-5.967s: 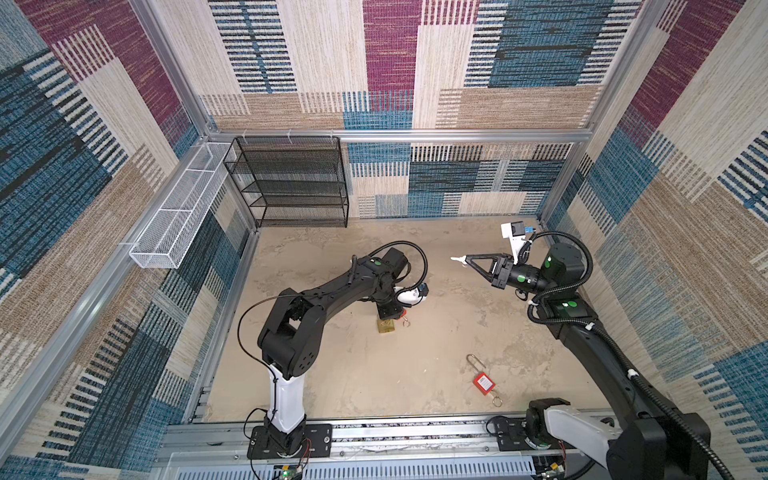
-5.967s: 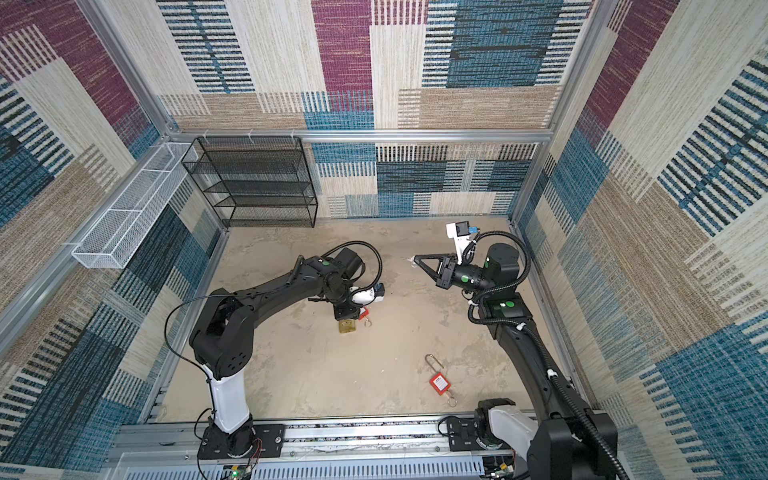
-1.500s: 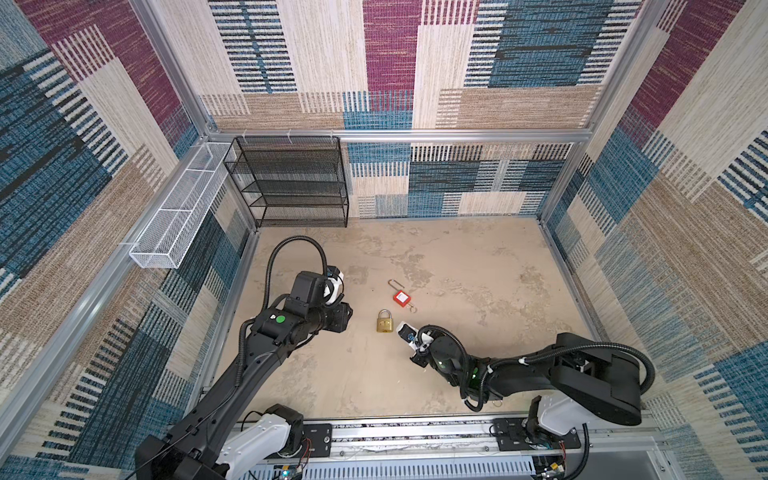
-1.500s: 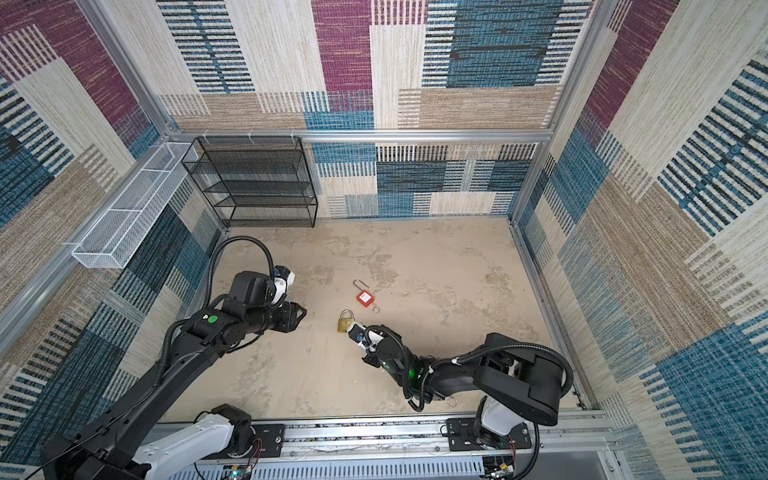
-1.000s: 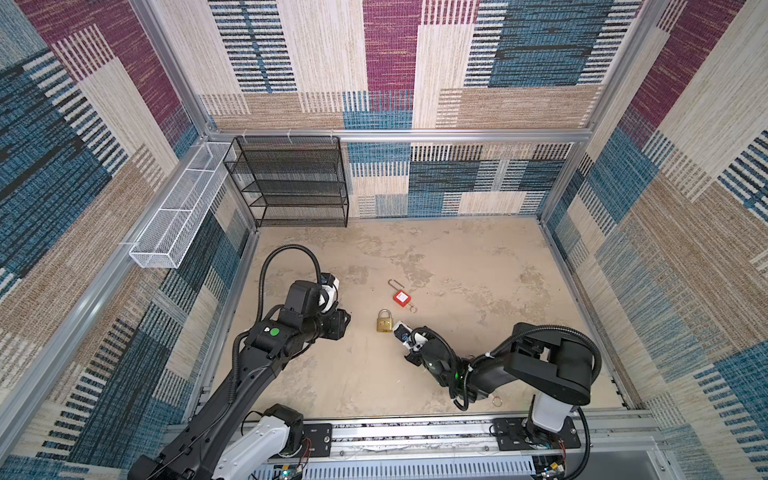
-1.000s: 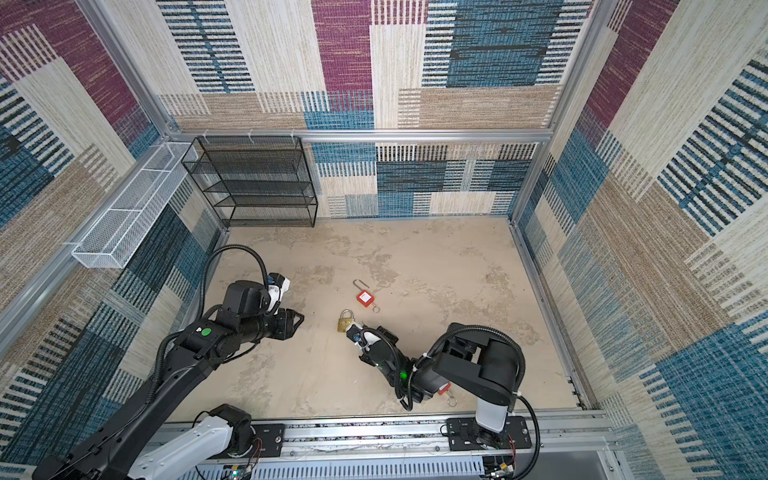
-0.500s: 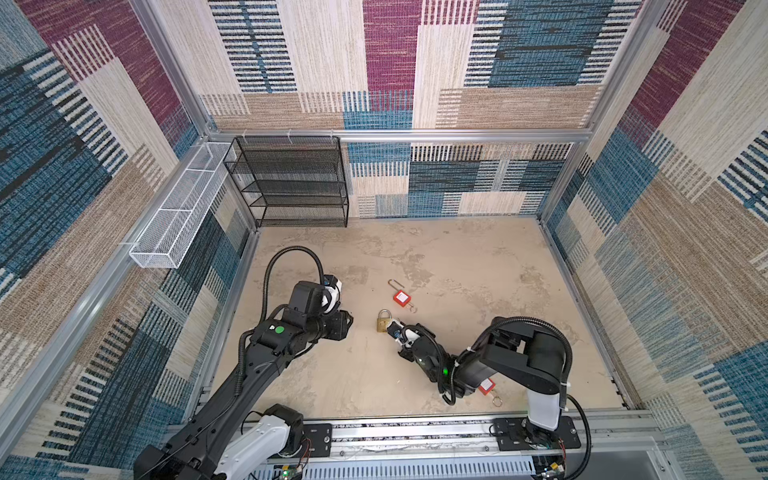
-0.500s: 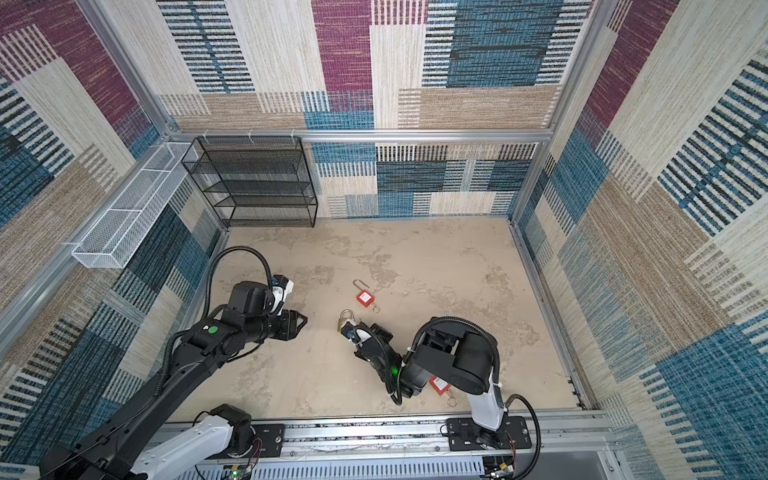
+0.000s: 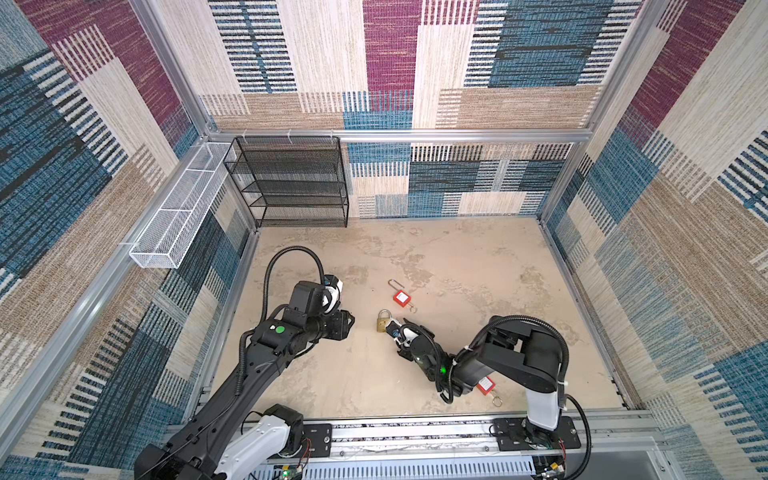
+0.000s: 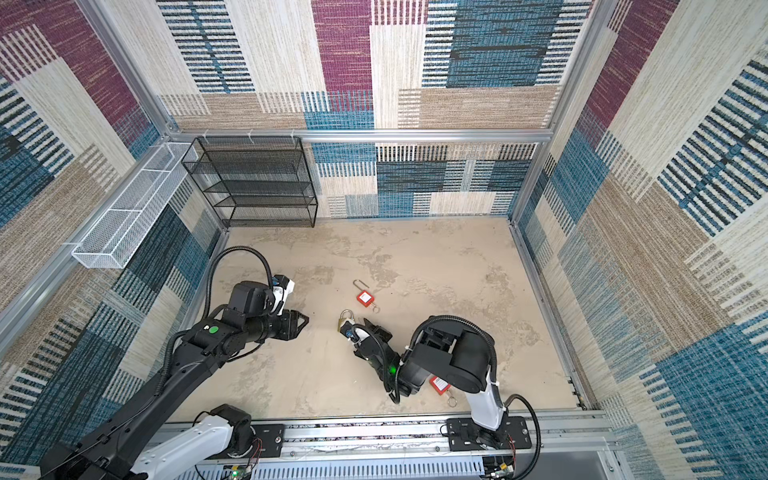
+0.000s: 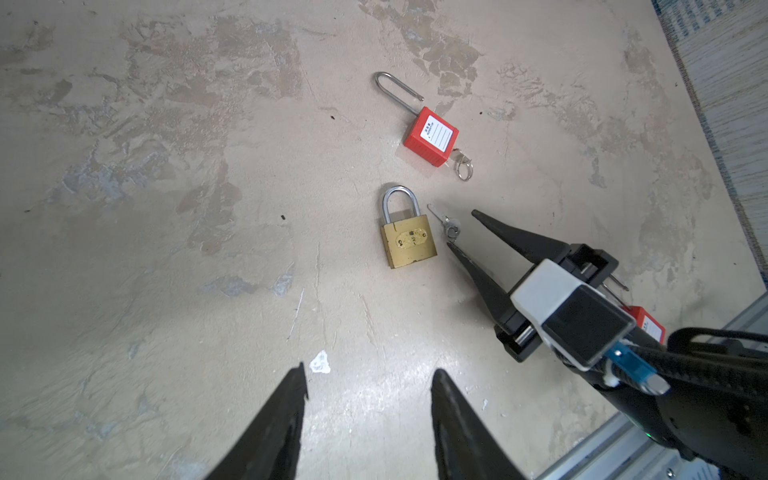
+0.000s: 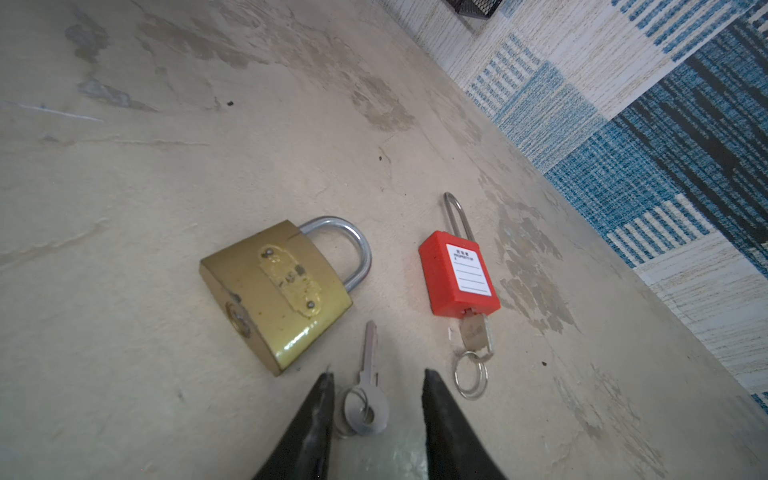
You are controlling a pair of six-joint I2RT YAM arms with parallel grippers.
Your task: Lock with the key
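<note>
Brass padlock [image 12: 274, 291] beside key [image 12: 368, 386] — right tool [image 12: 378, 372] spread astride key; left tool [image 11: 370, 369] spread, well apart.

Both top views look steeply down from high above the near edge, taking in the whole walled tabletop [image 9: 478, 257] from afar. The left wrist camera looks down past its fingers [image 11: 282, 424] from mid-distance. The right wrist camera sits low and close. Both wrist views share the brass padlock [image 11: 409, 243], key [image 12: 368, 386] and red padlock [image 11: 432, 135].
</note>
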